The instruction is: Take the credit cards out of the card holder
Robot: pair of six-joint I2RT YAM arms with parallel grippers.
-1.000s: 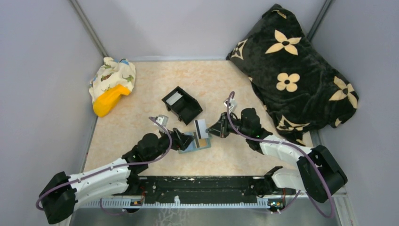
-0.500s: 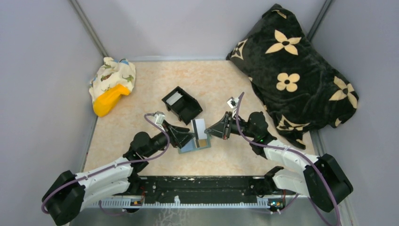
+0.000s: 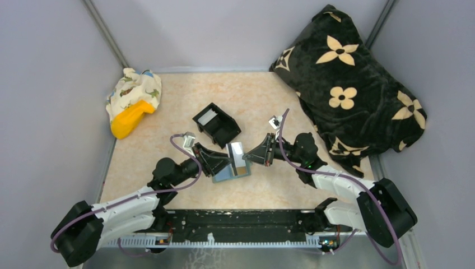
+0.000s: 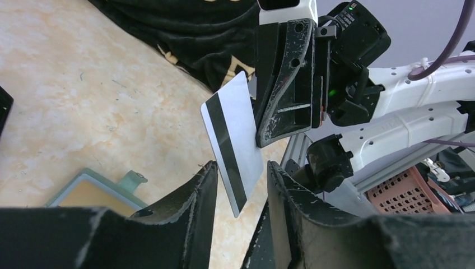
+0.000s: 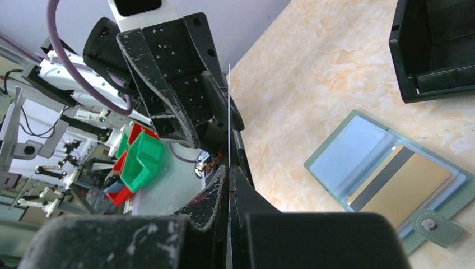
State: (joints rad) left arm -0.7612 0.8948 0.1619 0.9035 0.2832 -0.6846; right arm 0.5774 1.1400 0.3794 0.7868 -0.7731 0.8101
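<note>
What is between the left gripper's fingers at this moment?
A pale card with a black stripe, pinched by the right gripper, stands between the fingers of the left gripper. The left wrist view shows it.

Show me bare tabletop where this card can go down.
Bare marble: behind the open black plastic box up to the black flowered blanket, and the near strip before the open sage-green wallet. Crowded around the pale striped card between left hand and right hand.
</note>
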